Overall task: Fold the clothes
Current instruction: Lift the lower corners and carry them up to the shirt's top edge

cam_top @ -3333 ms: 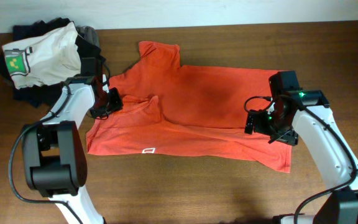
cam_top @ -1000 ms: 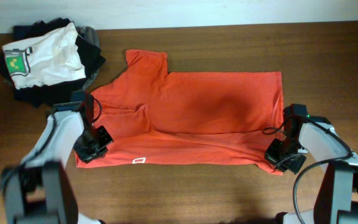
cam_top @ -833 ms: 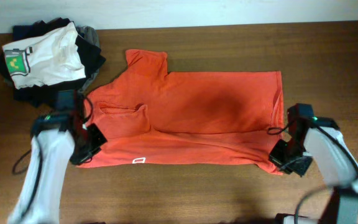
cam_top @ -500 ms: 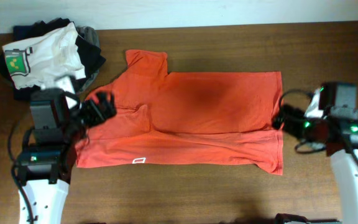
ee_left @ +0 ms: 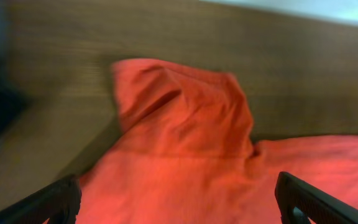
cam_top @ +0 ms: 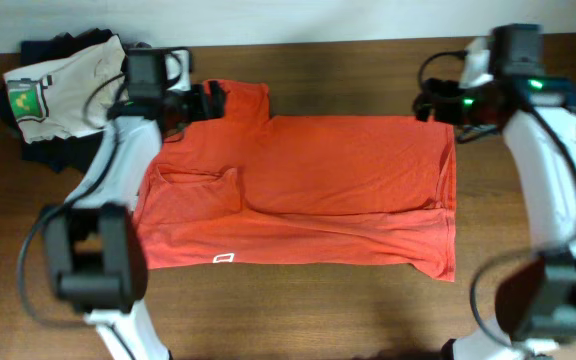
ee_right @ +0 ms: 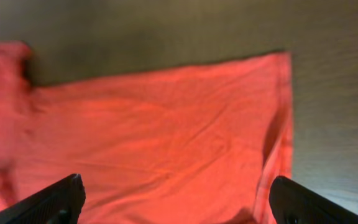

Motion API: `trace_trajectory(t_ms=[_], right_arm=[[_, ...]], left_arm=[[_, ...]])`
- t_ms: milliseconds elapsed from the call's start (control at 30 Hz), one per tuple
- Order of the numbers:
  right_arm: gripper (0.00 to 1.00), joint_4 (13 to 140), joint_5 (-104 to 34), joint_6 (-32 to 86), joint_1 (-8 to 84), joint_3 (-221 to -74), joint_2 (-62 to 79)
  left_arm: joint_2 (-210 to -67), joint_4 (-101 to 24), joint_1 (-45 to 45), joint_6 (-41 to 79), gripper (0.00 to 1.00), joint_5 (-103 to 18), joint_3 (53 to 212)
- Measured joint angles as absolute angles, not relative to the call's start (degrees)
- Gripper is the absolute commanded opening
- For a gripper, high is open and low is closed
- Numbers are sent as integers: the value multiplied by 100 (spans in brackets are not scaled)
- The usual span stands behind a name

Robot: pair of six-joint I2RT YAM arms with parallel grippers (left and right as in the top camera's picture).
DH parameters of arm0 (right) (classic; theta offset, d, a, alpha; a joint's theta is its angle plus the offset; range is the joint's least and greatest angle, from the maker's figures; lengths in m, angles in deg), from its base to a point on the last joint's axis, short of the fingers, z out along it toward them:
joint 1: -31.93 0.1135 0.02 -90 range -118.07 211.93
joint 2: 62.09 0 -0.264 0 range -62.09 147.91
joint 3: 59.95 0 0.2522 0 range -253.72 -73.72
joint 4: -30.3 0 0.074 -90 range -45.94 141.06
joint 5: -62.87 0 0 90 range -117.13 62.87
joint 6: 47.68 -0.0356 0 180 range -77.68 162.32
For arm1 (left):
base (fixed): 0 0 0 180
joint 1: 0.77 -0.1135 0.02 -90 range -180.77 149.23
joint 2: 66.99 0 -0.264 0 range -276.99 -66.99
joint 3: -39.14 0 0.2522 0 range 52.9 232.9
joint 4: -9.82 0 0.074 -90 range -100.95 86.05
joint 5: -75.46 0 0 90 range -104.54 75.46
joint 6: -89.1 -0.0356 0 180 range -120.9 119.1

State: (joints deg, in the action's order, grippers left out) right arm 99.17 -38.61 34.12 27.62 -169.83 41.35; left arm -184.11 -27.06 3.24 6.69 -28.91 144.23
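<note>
The red-orange T-shirt [cam_top: 338, 185] is lying spread out on the wooden table [cam_top: 308, 315], filling most of the middle. One sleeve [cam_top: 240, 97] is sticking out toward the far left. A second flap of cloth [cam_top: 200, 190] is lying folded over the left part of the body. A small white label [cam_top: 223, 259] is showing close to the near edge, left of centre. The right edge is running straight from far to near, with a soft crease just inside it.

The left gripper [cam_top: 211, 100] is hanging at the far-left sleeve. In the left wrist view its fingers [ee_left: 48, 202] are standing wide apart with nothing between them, and the sleeve [ee_left: 179, 106] is lying ahead of them on the wood.

The right gripper [cam_top: 428, 105] is hanging at the shirt's far-right corner. In the right wrist view its fingers [ee_right: 303, 202] are also spread wide and holding nothing, and the far-right corner [ee_right: 281, 62] is lying flat ahead of them.

At the far-left corner of the table, a white T-shirt with green-yellow print [cam_top: 63, 85] is resting on a heap of black garments [cam_top: 53, 150], apart from the red-orange shirt.
</note>
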Motion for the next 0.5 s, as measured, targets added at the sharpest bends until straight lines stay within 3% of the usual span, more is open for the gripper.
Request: trace_trajectory(t_ms=[267,500], right_arm=[[98,9624,-3542,3534,2878,-16985,5285],[98,9299,-3470,3547,2878,-16985,5554]], left_arm=[[-19222,-2439,748,376,99,-2049,14847],[-19663,-1397,680,317,99,-1619,14860]])
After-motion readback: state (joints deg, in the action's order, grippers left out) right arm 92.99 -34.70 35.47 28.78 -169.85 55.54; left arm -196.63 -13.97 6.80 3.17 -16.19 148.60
